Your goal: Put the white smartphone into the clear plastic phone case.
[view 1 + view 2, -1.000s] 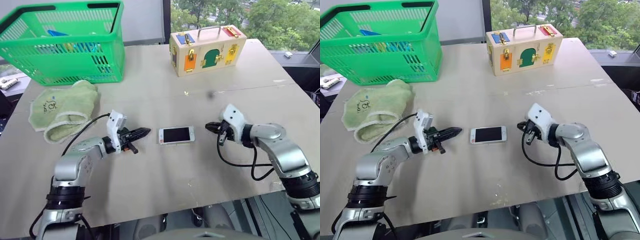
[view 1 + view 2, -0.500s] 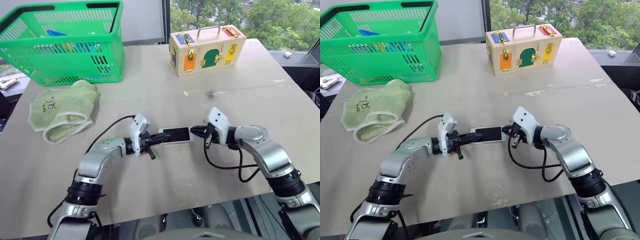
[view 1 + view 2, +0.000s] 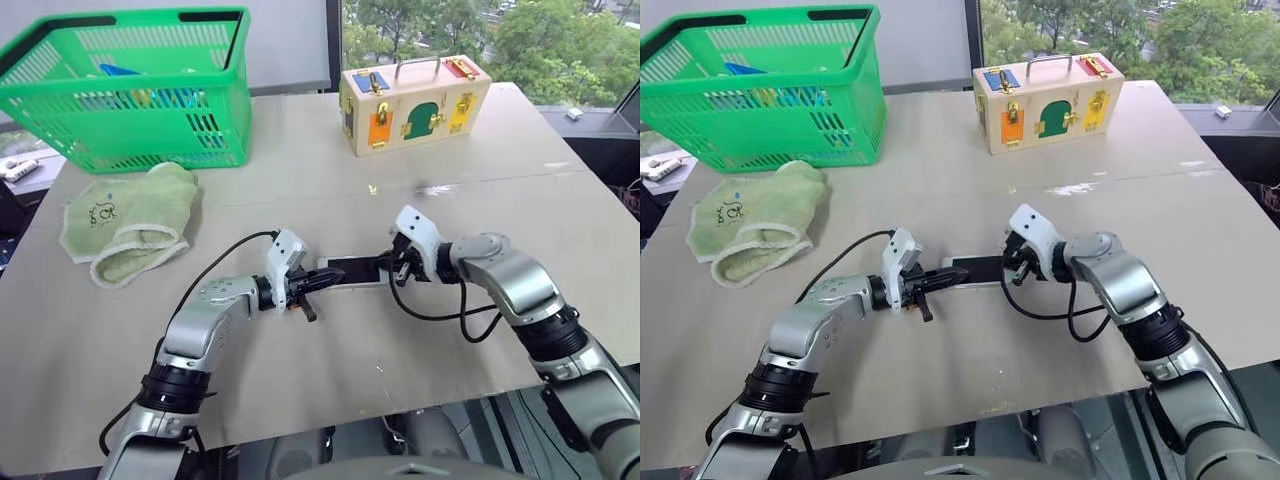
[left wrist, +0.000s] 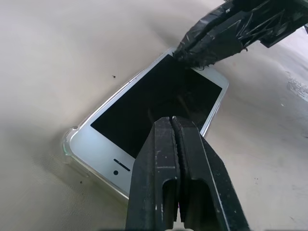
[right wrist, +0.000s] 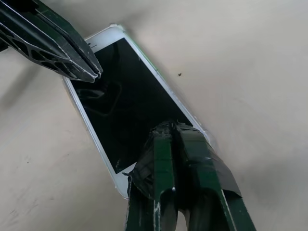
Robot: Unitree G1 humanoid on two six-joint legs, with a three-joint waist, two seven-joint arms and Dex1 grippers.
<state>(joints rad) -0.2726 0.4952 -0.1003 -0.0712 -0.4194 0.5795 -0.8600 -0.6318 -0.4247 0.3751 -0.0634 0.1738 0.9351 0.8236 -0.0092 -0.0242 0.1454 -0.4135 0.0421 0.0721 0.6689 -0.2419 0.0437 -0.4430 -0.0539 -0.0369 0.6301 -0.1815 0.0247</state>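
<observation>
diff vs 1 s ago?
Both shut pincers closed in on the white smartphone: left pincer moved right to its near end, right pincer moved left to its far end. Nothing grasped. Phone, green plastic basket, wooden latch box unmoved.

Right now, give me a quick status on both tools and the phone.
Left tool shut, right tool shut, tips over opposite ends of the white smartphone. Phone flat on table, clear plastic phone case around its corner. Nothing in the way.
</observation>
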